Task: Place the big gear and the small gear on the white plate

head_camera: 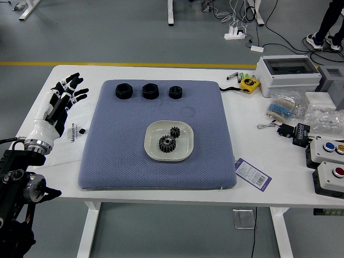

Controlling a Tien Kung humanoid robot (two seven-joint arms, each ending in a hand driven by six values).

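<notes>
My left hand [69, 94] hovers above the table's left side, left of the blue mat, its fingers spread and holding nothing. The white plate [152, 147] lies on the mat, right of centre. Both gears rest on it: the big gear [167, 143] near the middle, and the small gear [174, 131] just behind it, toward the plate's far edge. The right hand is out of view.
Three black nuts [150, 91] line the far part of the blue mat [123, 161]. To the right are a yellow tape measure [249, 84], a purple label card [252, 174], a white box [288, 75] and button boxes [329, 178]. A person's legs show at top right.
</notes>
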